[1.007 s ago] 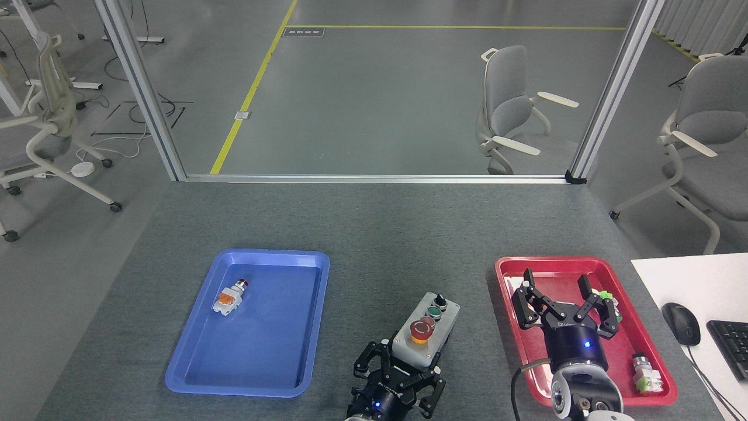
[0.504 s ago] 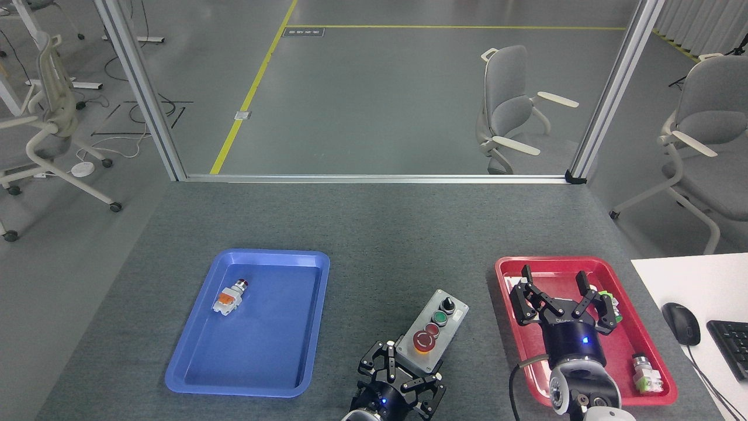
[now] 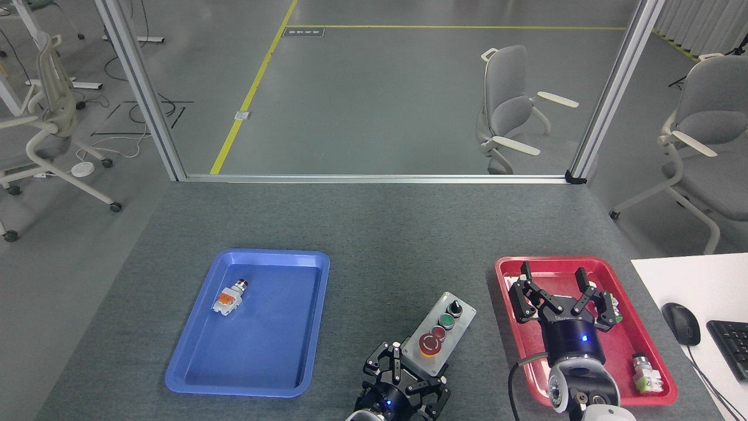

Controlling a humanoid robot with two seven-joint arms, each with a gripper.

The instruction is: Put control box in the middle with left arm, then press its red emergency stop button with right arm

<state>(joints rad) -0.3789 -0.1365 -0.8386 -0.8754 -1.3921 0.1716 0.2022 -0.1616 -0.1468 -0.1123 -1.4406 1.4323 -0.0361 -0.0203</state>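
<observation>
Grey felt surface [image 3: 374,234]: left pincer [image 3: 409,374] grips the control box [image 3: 441,333] at bottom centre; right pincer [image 3: 558,295] hangs spread and empty over the red tray [image 3: 663,394].

Dark-grey felt table [image 3: 374,234], blue tray [image 3: 304,260], control box [image 3: 441,333], red tray [image 3: 502,269]

View: single head camera, above the table's [image 3: 374,234] near edge.
Facing: forward and down.
Range: close to table, floor beyond.
</observation>
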